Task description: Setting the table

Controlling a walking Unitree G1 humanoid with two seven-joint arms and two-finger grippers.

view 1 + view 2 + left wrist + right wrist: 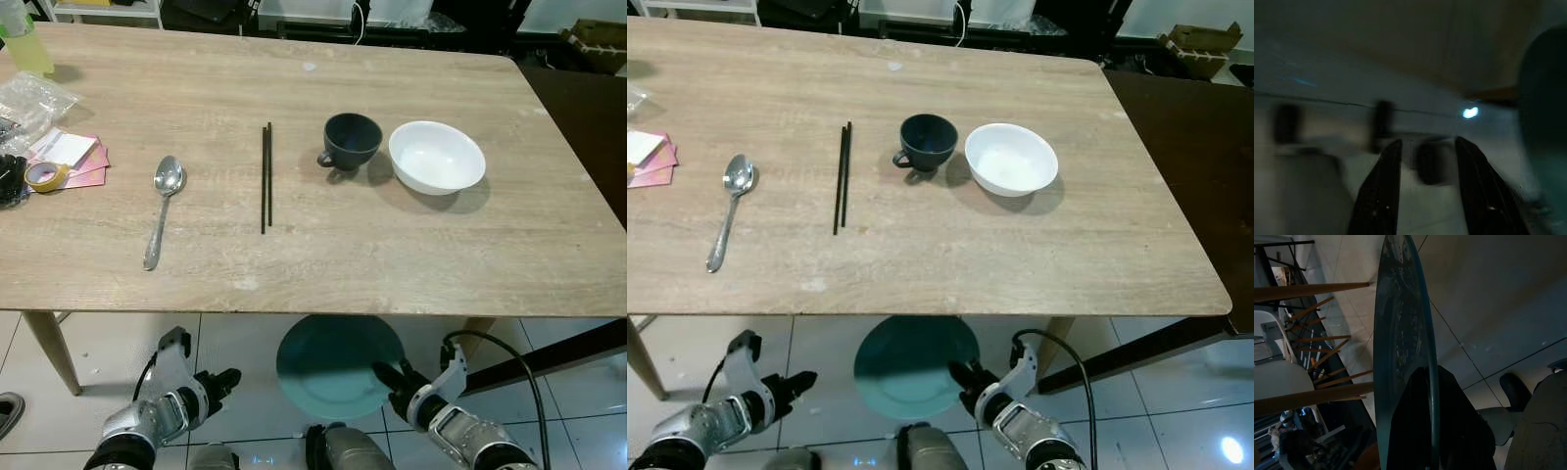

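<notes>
Right claw (384, 374) clamped on the rim of the teal plate (333, 362), fingers either side of its edge. Plate held below the worktop (392, 264) near edge, over floor tiles. Left claw (223, 380) low beside it, fingers parted, holding nothing. On the worktop: spoon (165, 201), chopsticks (265, 176), dark cup (351, 140) just beside white bowl (436, 157).

Pale wooden table (411, 264) on slanted legs over glossy white floor tiles (245, 343), dark backdrop behind.
</notes>
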